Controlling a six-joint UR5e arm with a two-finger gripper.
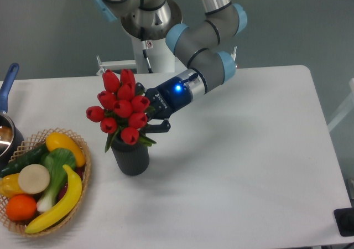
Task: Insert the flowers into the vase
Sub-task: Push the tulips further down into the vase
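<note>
**A:** Where do the tulips [121, 108] sit?

**B:** The bunch of red buds stands over the mouth of the vase [131, 156], with the green stems and a couple of leaves running down into the opening. The heads spread wider than the vase and lean a little toward the left. One leaf hangs down over the left side of the rim.

**A:** And the vase itself?

**B:** A dark, ribbed cylinder, upright on the white table [249, 149], just right of the wicker basket [83, 171] but not touching it.

**A:** What does the gripper [152, 119] do?

**B:** It reaches in from the right, at the end of the grey arm (a blue light glows on its wrist). Its black fingers are against the right side of the bunch, just above the vase rim. One lower finger shows below the buds; the flowers hide the rest, so whether the fingers clamp the stems or stand apart cannot be told.

**A:** Anything else on the table?

**B:** The basket holds a banana [58, 202], an orange [21, 207], a cucumber [25, 159] and other produce. At the far left edge a metal pot [6, 135] with a blue handle is partly cut off.
</note>
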